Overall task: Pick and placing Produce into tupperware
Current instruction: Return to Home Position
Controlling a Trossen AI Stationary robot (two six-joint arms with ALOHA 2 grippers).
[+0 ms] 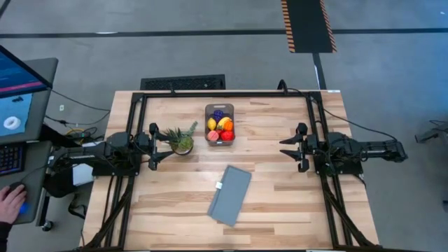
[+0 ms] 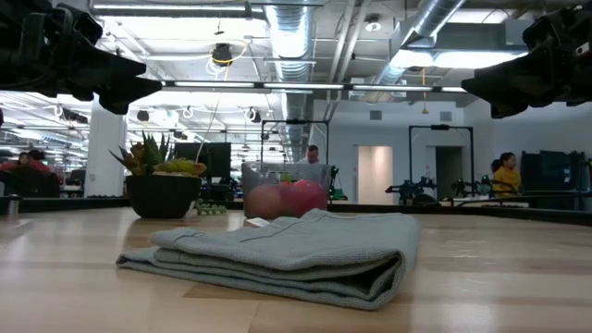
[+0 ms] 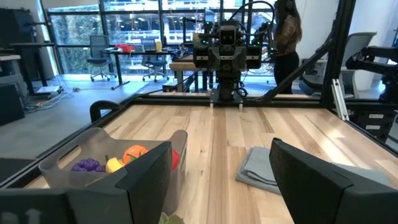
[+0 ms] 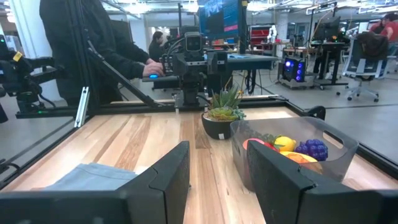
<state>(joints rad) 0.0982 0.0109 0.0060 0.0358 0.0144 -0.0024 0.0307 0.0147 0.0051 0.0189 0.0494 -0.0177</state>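
Observation:
The clear-grey tupperware (image 1: 220, 124) stands on the table's far middle with the toy produce (image 1: 220, 127) inside: purple grapes, yellow lemon, orange and red pieces. The left wrist view shows the tub (image 3: 109, 162) and its fruit (image 3: 115, 160), and so does the right wrist view (image 4: 292, 148). My left gripper (image 1: 155, 147) is open near the table's left edge, level, pointing right. My right gripper (image 1: 292, 148) is open near the right edge, pointing left. Neither touches anything.
A small potted spiky plant (image 1: 181, 141) stands just in front of my left gripper, left of the tub. A folded grey-blue cloth (image 1: 230, 194) lies on the near middle of the table. A person's hand (image 1: 10, 202) rests at a desk off the left side.

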